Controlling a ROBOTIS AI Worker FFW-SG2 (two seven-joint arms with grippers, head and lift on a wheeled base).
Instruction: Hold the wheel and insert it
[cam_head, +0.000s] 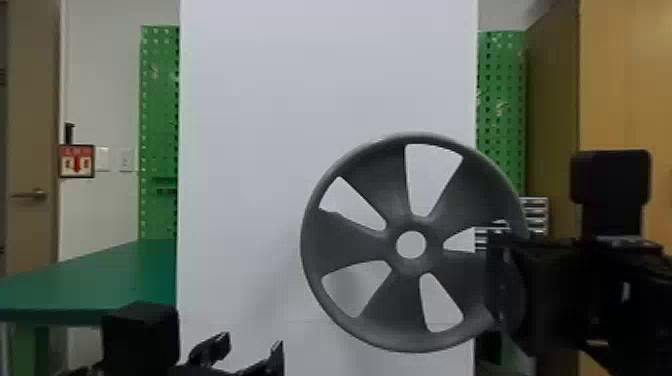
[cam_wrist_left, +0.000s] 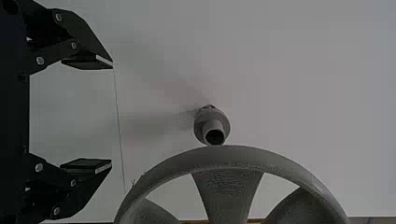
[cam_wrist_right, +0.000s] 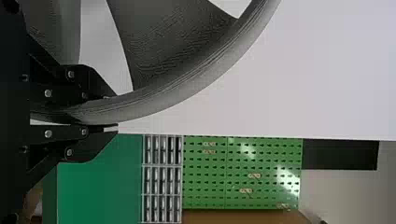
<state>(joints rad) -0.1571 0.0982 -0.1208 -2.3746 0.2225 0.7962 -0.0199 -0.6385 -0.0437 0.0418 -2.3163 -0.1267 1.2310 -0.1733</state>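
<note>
The dark grey spoked wheel (cam_head: 350, 245) stands upright before the white panel, held at its right rim by my right gripper (cam_head: 500, 280). In the right wrist view, my right gripper (cam_wrist_right: 114, 112) is shut on the rim of the wheel (cam_wrist_right: 187, 88). My left gripper (cam_head: 250, 352) is low and to the left of the wheel, its fingers apart and empty. The left wrist view shows the same left gripper (cam_wrist_left: 112, 114), the wheel's rim (cam_wrist_left: 224, 154), and a grey stub with a hollow end (cam_wrist_left: 212, 126) on the panel, just past the rim.
The tall white panel (cam_head: 240, 125) stands behind the wheel. A green table (cam_head: 100, 280) is at the left, and green pegboards (cam_head: 157, 125) flank the panel. Behind the right gripper is a rack of small drawers (cam_wrist_right: 161, 179).
</note>
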